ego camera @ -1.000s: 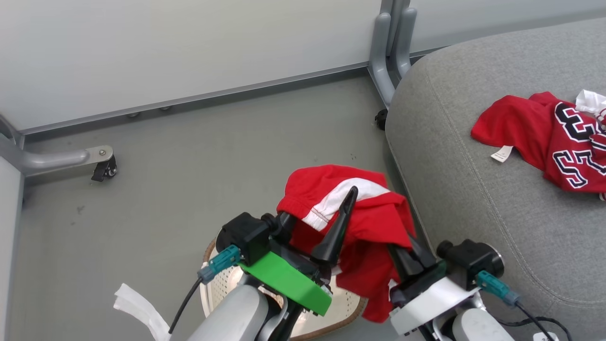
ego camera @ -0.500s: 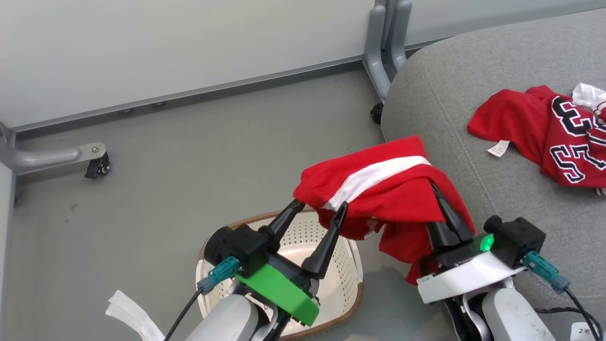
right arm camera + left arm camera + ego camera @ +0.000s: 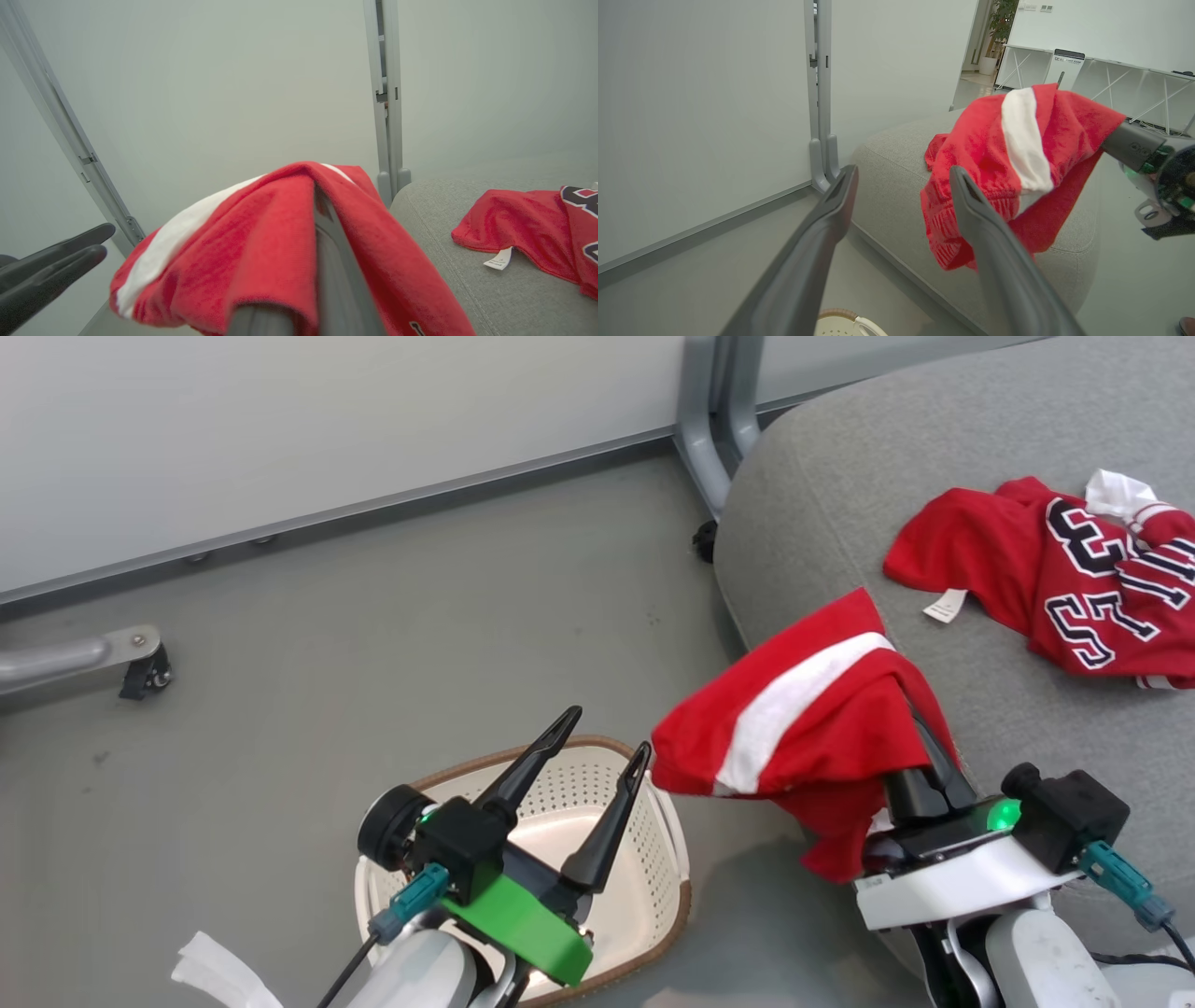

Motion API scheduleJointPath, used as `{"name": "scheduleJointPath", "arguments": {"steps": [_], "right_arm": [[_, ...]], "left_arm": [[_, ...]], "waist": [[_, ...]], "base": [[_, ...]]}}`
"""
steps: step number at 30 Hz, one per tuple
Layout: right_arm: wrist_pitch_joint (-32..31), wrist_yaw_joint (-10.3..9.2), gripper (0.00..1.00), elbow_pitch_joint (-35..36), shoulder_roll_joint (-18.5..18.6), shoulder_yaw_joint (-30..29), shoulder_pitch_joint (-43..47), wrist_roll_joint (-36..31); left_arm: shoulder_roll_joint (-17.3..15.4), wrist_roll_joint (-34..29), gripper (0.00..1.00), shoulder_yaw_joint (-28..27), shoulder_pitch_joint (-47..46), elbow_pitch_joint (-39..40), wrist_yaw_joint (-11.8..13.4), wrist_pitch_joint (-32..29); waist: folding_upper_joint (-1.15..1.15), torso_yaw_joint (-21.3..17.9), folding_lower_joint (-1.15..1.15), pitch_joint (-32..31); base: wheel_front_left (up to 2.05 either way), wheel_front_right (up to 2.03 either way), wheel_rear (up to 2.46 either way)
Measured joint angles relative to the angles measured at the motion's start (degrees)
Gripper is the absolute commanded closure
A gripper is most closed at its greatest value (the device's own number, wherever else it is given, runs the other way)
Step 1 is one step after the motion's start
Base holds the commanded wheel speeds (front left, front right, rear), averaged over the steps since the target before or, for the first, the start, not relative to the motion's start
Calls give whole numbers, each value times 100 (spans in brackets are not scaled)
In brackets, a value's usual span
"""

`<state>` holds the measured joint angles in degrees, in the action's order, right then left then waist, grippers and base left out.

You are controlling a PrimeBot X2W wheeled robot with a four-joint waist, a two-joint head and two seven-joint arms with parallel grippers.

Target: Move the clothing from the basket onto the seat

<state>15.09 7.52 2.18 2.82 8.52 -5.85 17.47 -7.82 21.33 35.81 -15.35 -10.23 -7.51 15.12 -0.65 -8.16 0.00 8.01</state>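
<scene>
A: Status? Where's the clothing?
B: Jersey (image 3: pixel 1036 569) lies on the seat (image 3: pixel 822 513), done. Shorts (image 3: pixel 794 728) are up in the air at the seat's near edge, part over the seat, part over the floor (image 3: pixel 467 616). Not resting on anything.
A: Who has them?
B: R gripper (image 3: pixel 922 773). Fingers look pressed together w/ cloth pinched between & draped over the tips. L gripper (image 3: pixel 609 728) is spread, holds nothing, and sits above the basket (image 3: pixel 674 859).
A: So step = carry & drop. How to do it well?
B: IMO go further in over the seat before letting go. Release here & the hanging hem prob. slides off the rounded edge to the floor.
A: Target spot?
B: Bare grey btw. that edge and the jersey. Near the jersey but apart from it, so no pile-up.
A: Height?
B: Lower until the hem touches the fabric, then open wide. Cloth wraps the fingers, so it may cling. Pull back along the finger axis, not sideways, or it drags.
A: L gripper?
B: Leave it there, apart from the shorts. No need to cross over.
A: Basket after that?
B: The part that shows has no red in it. The rest is behind the L gripper, can't tell.
</scene>
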Motion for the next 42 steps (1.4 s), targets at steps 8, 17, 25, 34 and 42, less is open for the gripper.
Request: {"name": "scheduleJointPath", "arguments": {"steps": [8, 17, 25, 34, 42], "right_arm": [[0, 0, 100, 221, 0, -227, 296, 10], [0, 0, 100, 433, 2, -337, 435, 80], [0, 0, 100, 561, 7, -298, 552, 96], [-1, 0, 100, 1319, -1, -1090, -76, 247], [0, 0, 100, 1555, 960, -2056, -1539, -67]], "left_arm": [[-145, -164, 0, -15, 77, 4, 0, 0], [-320, -294, 0, 96, 35, 14, 0, 0], [-401, -305, 0, 338, -263, -9, 0, 0], [-446, -372, 0, 593, -671, 112, 0, 0], [-749, -375, 0, 795, -1096, 254, 0, 0]], "waist": [[0, -412, 0, 94], [0, -1117, 0, 284], [0, -1681, 0, 534], [0, -1818, 0, 1089], [0, -1584, 0, 1719]], "base": [[0, 0, 0], [0, 0, 0], [0, 0, 0], [0, 0, 0], [0, 0, 0]]}}
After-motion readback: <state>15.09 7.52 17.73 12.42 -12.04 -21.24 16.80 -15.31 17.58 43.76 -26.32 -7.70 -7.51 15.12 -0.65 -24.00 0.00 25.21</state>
